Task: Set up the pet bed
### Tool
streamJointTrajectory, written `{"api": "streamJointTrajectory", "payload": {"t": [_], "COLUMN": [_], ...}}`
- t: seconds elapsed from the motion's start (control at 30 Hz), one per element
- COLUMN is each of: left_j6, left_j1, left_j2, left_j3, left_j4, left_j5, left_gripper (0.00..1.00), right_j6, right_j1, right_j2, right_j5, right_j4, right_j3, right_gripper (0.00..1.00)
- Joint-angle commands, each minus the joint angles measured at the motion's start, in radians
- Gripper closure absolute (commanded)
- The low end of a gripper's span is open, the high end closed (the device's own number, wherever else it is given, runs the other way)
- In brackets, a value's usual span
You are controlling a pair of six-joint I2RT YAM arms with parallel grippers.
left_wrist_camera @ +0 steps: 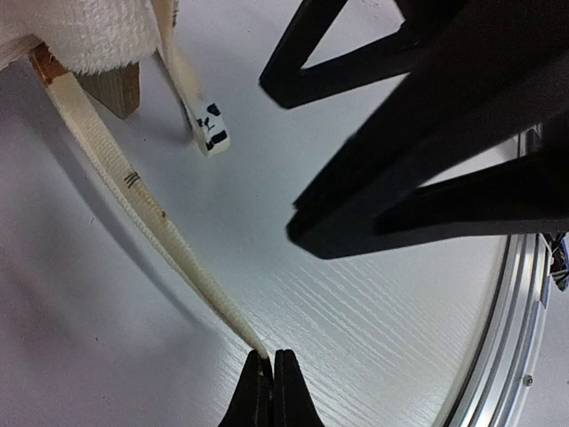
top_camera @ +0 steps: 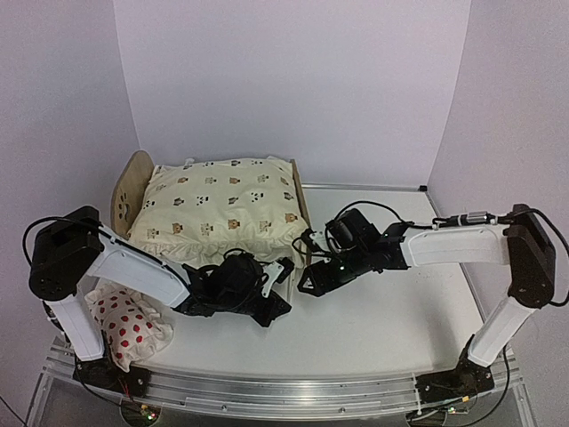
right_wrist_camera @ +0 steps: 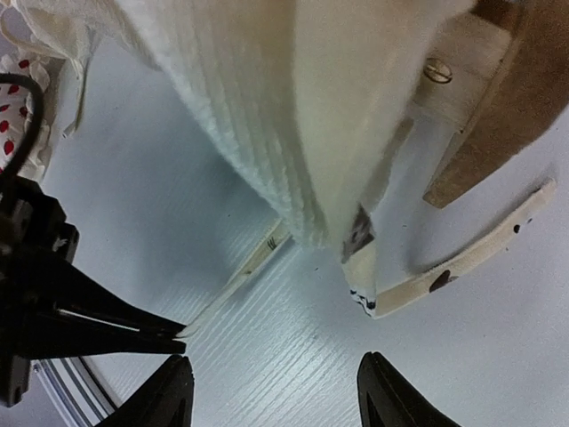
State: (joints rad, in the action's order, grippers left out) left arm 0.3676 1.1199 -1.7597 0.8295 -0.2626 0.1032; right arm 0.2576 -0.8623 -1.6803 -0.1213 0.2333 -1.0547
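The pet bed (top_camera: 132,182) stands at the back left, its light-wood headboard on the left and footboard (top_camera: 300,203) on the right. A cream animal-print cushion (top_camera: 222,203) lies on it and hides its base. My left gripper (left_wrist_camera: 271,358) is shut on the end of a cream tie (left_wrist_camera: 133,187) that runs taut from the cushion's near corner down to the table. In the top view this gripper (top_camera: 283,277) sits just in front of the bed's near right corner. My right gripper (right_wrist_camera: 276,393) hovers open right beside it, above the table, with one loose tie (right_wrist_camera: 360,276) a little ahead of it.
A small white pillow with red spots (top_camera: 129,327) lies at the near left beside the left arm's base. The bed's wooden leg (right_wrist_camera: 507,116) stands just ahead of the right gripper. White walls close the back and sides. A metal rail (top_camera: 284,391) runs along the near edge.
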Motion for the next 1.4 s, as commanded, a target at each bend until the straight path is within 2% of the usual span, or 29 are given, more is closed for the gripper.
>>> {"api": "streamJointTrajectory", "payload": {"t": [0.0, 0.2, 0.33, 0.4, 0.47, 0.5, 0.67, 0.73, 0.9, 1.1, 1.23, 1.37], "left_j6": [0.039, 0.05, 0.051, 0.051, 0.047, 0.046, 0.044, 0.04, 0.036, 0.033, 0.034, 0.034], "left_j1": [0.027, 0.069, 0.081, 0.081, 0.081, 0.081, 0.081, 0.081, 0.081, 0.081, 0.081, 0.081], "left_j2": [0.074, 0.204, 0.284, 0.314, 0.328, 0.33, 0.316, 0.306, 0.291, 0.291, 0.312, 0.331], "left_j3": [-0.006, 0.035, 0.055, 0.048, 0.038, 0.033, 0.013, 0.008, -0.006, -0.012, -0.034, -0.057], "left_j4": [0.015, 0.095, 0.153, 0.167, 0.178, 0.184, 0.182, 0.18, 0.156, 0.154, 0.146, 0.136], "left_j5": [0.048, 0.053, 0.046, 0.044, 0.024, 0.009, -0.015, -0.023, -0.023, -0.027, -0.041, -0.05], "left_gripper": [1.0, 1.0, 1.0, 1.0, 1.0, 1.0, 1.0, 1.0, 1.0, 1.0, 1.0, 1.0], "right_j6": [-0.029, -0.027, -0.017, -0.009, 0.0, 0.005, 0.013, 0.005, -0.036, -0.063, -0.055, -0.042], "right_j1": [0.0, 0.001, 0.001, 0.001, 0.001, 0.002, 0.001, 0.002, 0.0, 0.001, -0.001, -0.005], "right_j2": [-0.059, -0.036, 0.008, 0.027, 0.04, 0.048, 0.112, 0.126, 0.048, -0.082, -0.125, -0.136], "right_j5": [-0.011, 0.055, 0.079, 0.088, 0.092, 0.092, 0.046, 0.02, 0.009, 0.047, 0.029, 0.02], "right_j4": [-0.11, -0.124, -0.12, -0.113, -0.094, -0.089, -0.061, -0.058, -0.066, -0.075, -0.082, -0.088], "right_j3": [0.004, 0.012, 0.013, 0.019, 0.027, 0.037, 0.088, 0.107, 0.101, 0.013, -0.021, -0.037], "right_gripper": [0.43, 0.64, 0.83, 0.9, 0.9, 0.86, 0.56, 0.47, 0.38, 0.4, 0.55, 0.76]}}
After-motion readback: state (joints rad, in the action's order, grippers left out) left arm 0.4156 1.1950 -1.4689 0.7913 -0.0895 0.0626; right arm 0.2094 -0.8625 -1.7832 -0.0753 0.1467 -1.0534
